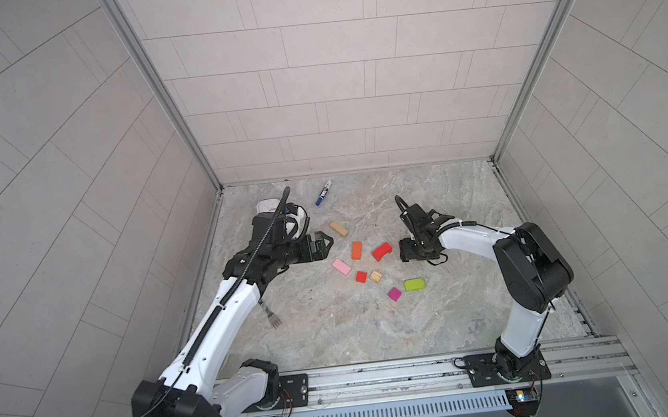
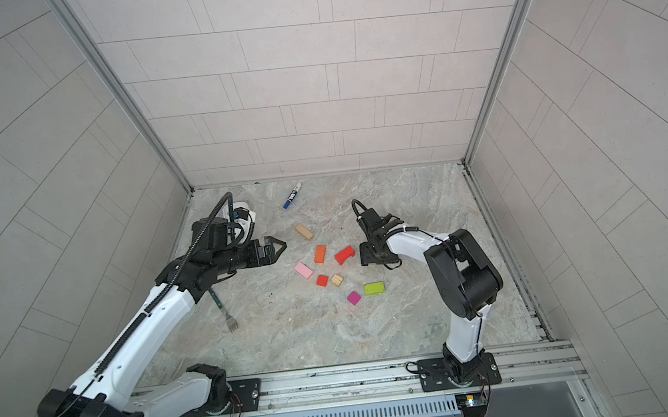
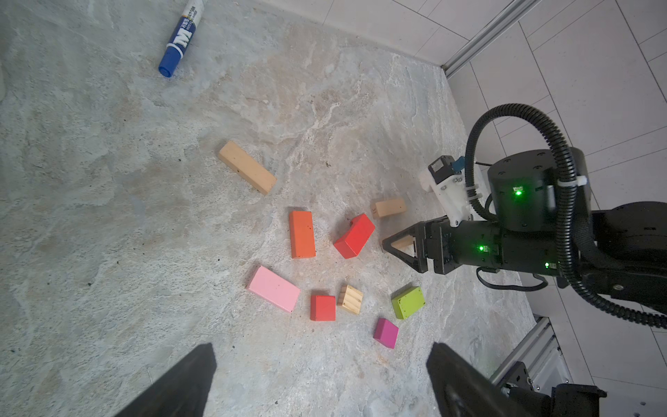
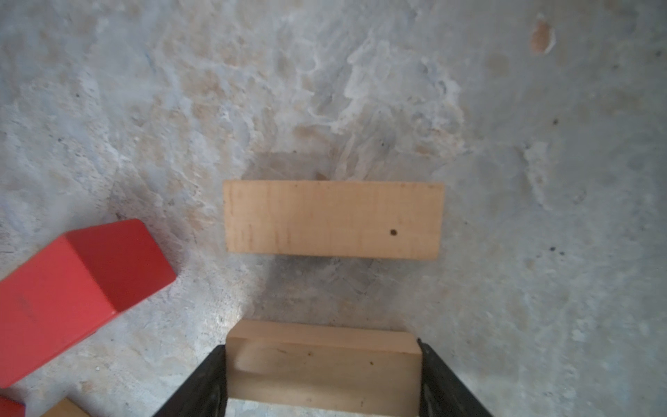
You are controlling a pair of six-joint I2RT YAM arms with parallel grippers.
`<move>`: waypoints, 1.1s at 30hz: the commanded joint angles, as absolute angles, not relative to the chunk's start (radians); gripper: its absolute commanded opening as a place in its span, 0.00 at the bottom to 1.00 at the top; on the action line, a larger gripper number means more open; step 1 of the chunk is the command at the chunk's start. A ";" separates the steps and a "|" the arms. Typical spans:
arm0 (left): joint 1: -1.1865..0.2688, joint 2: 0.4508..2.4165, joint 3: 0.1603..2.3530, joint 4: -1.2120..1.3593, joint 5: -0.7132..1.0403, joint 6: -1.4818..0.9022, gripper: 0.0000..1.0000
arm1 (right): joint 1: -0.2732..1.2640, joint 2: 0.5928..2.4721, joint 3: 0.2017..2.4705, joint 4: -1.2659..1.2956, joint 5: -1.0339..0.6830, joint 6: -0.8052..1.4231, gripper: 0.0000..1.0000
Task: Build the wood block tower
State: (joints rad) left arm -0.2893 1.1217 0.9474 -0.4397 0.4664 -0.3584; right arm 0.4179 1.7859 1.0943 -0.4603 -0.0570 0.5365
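Note:
My right gripper (image 4: pixel 323 368) is shut on a tan bar (image 4: pixel 321 361), its fingers on the bar's two ends, low over the marble floor. A second tan bar (image 4: pixel 332 219) lies just ahead of it. The red arch (image 1: pixel 382 251) lies beside that gripper (image 1: pixel 405 250). Loose on the floor are a third tan bar (image 1: pixel 338 228), an orange bar (image 1: pixel 356 250), a pink bar (image 1: pixel 341 267), a red cube (image 1: pixel 361 276), a tan cube (image 1: pixel 375 276), a magenta cube (image 1: pixel 394 294) and a lime bar (image 1: pixel 414 284). My left gripper (image 1: pixel 327 243) hangs open and empty, left of the blocks. No tower is in view.
A blue-capped marker (image 1: pixel 323 192) lies near the back wall. A white timer (image 1: pixel 269 204) sits partly hidden behind my left wrist. A fork (image 1: pixel 271 313) lies beside the left arm. Tiled walls close in the floor on three sides.

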 commanded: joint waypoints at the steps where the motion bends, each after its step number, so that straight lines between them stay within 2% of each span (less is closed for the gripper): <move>1: -0.294 1.104 0.945 -0.440 0.457 -0.344 0.99 | 0.403 1.816 1.097 -0.463 -0.057 0.513 0.62; 5: -0.293 1.104 0.946 -0.442 0.456 -0.343 0.98 | 0.396 1.827 1.109 -0.465 -0.070 0.499 0.67; 10: -0.293 1.102 0.945 -0.442 0.455 -0.344 0.98 | 0.396 1.828 1.121 -0.491 -0.072 0.492 0.82; 17: -0.293 1.104 0.945 -0.442 0.453 -0.342 0.99 | 0.400 1.807 1.129 -0.543 -0.038 0.483 0.88; 27: -0.294 1.106 0.945 -0.442 0.452 -0.344 0.98 | 0.431 1.818 1.123 -0.537 -0.010 0.497 0.85; 33: -0.294 1.108 0.945 -0.443 0.451 -0.344 0.99 | 0.431 1.819 1.125 -0.538 0.004 0.502 0.77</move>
